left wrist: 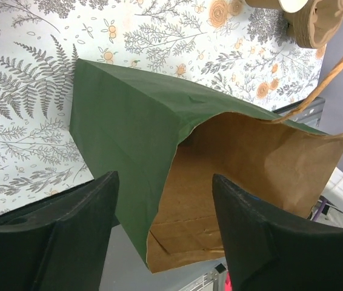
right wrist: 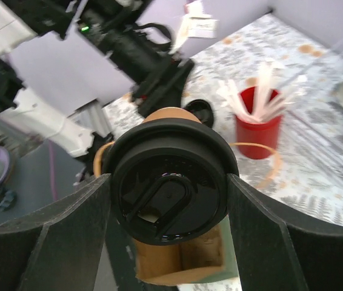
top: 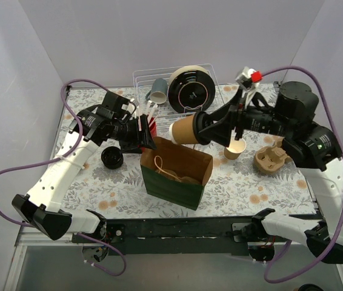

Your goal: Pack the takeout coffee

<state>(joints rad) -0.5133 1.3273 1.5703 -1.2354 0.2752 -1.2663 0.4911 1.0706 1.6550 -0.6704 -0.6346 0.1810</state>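
Note:
A green paper bag [top: 174, 176] with a brown inside stands open in the middle of the table. My right gripper [top: 199, 128] is shut on a brown takeout coffee cup [top: 182, 129] with a black lid, holding it on its side just above the bag's far rim. In the right wrist view the lid [right wrist: 168, 185] fills the gap between the fingers, with the bag's opening [right wrist: 180, 267] below. My left gripper [top: 148, 137] is open at the bag's top left corner. In the left wrist view, the bag's rim [left wrist: 159, 182] lies between the spread fingers.
A red cup of straws [top: 151, 125] stands behind the bag, and a loose black lid [top: 112, 157] lies to its left. A small paper cup [top: 235, 150] and a cardboard cup carrier [top: 270, 160] sit to the right. A wire rack [top: 141, 79] holding dishes is at the back.

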